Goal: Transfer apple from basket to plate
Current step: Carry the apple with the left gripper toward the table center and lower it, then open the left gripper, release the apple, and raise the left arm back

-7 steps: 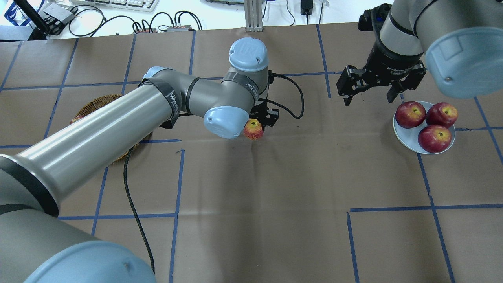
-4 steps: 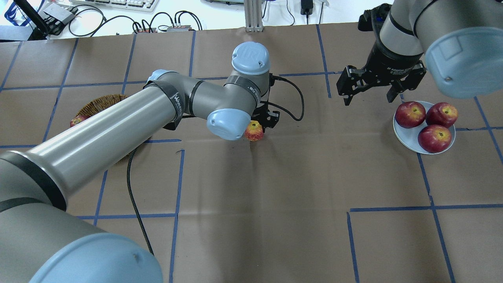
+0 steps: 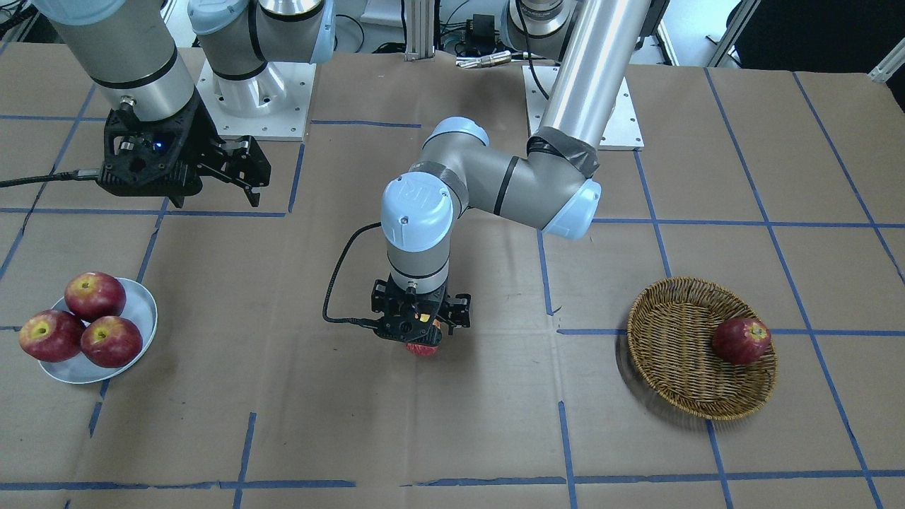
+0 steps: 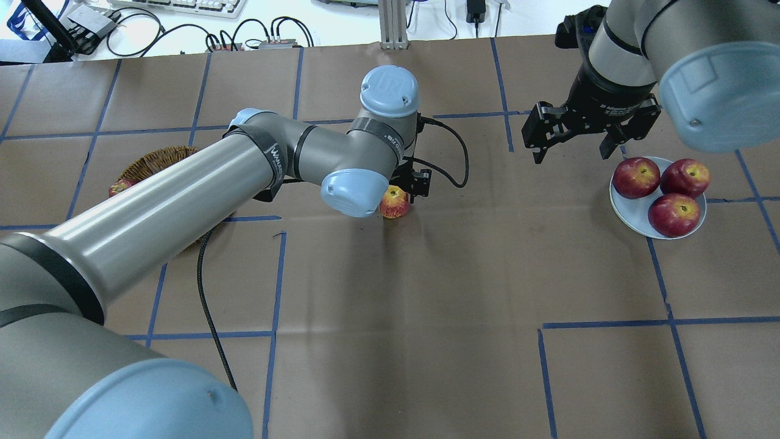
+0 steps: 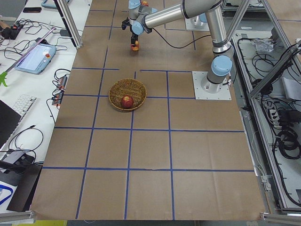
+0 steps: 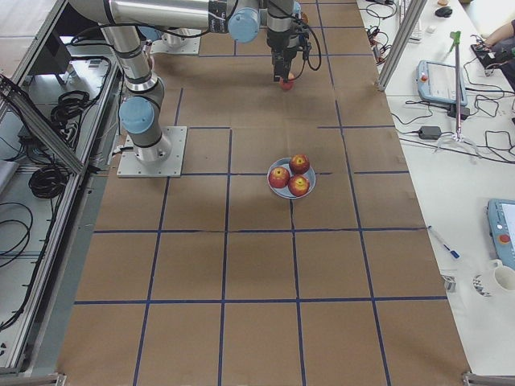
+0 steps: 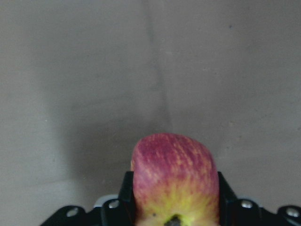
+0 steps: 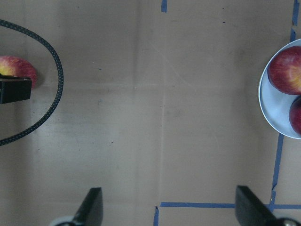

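Observation:
The apple (image 4: pixel 394 203), streaky red with a yellow top, is being let go between the opening fingers of my left gripper (image 4: pixel 399 196) near the middle of the table, close to the paper. The left wrist view shows the apple (image 7: pixel 174 179) with a finger on either side. It also shows under the gripper in the front view (image 3: pixel 422 348). The wicker basket (image 3: pixel 672 353) stands apart on my left side. The white plate (image 4: pixel 634 210) lies on my right. My right gripper (image 4: pixel 571 155) hangs open and empty just behind the plate.
One deep-red apple (image 3: pixel 740 340) lies in the basket. Three deep-red apples (image 4: pixel 635 177) fill most of the plate. The left gripper's black cable (image 4: pixel 454 146) loops over the table beside the wrist. Blue tape lines cross the brown paper.
My left arm has shifted slightly with the apple in its gripper, and the apple sits a little lower. The right arm has not moved.

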